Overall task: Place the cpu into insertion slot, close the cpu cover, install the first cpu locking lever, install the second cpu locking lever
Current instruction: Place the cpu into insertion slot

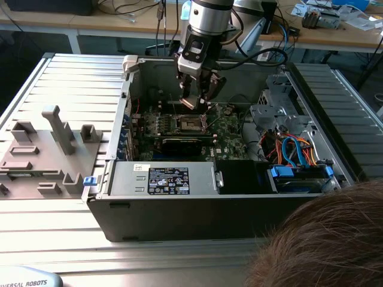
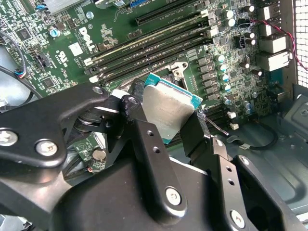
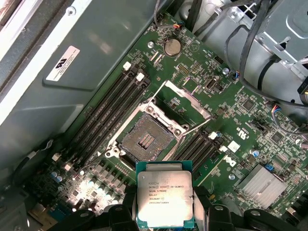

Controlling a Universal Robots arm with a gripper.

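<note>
Over open case [image 1: 197, 218] — tool [image 1: 194, 100] clamps cpu [image 3: 165, 199]; insertion slot [image 3: 146, 141] bare, cpu cover [image 3: 188, 96] open.

The cpu [image 3: 165, 198] hangs above the insertion slot [image 3: 147, 143].

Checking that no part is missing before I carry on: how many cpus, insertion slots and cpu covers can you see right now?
cpu: 1, held in the gripper
insertion slot: 1, empty
cpu cover: 1, open
Total: 3
</note>
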